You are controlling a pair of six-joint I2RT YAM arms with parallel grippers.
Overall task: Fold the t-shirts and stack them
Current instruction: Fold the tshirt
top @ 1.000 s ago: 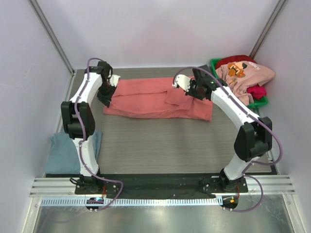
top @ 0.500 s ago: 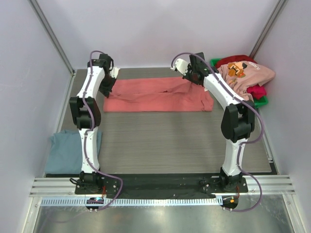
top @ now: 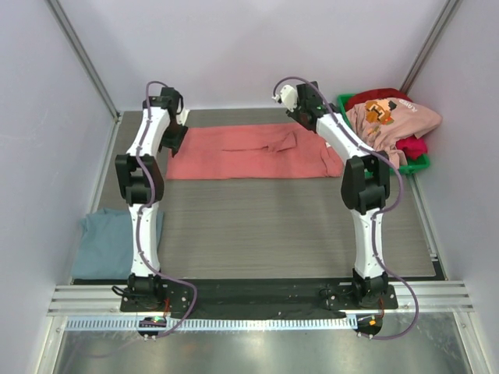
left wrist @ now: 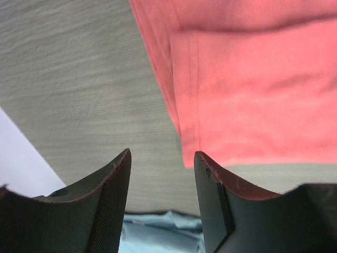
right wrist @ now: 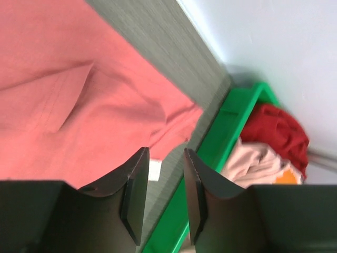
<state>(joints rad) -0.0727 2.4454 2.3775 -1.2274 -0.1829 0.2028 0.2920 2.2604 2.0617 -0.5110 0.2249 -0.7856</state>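
At the near left edge of the table (top: 273,226), beside the left arm's base: grey-blue t-shirt (top: 105,241), lying flat, partly hidden behind the arm.

Further back on the left: left gripper (top: 176,140), raised over the left end of the salmon-red t-shirt (top: 249,152). Fingers spread in the wrist view, bare wood showing in the gap, nothing pinched. Just beyond the fingertips, the shirt's left edge, doubled over in two layers, untouched.

Across the far half of the table, between the two grippers: salmon-red t-shirt laid out as a long flat band, with a rumpled flap right of its middle.

At the back right, above the shirt's far right corner: right gripper (top: 284,97), lifted clear of the cloth. Fingers parted by a narrow gap in the wrist view, holding nothing.

In the far right corner: green bin (top: 344,100), just beside the shirt's right end. Heaped inside, light pink t-shirt (top: 394,118) with orange print on top, draped over the rim; crimson t-shirt (top: 412,146) bunched beneath and behind it.
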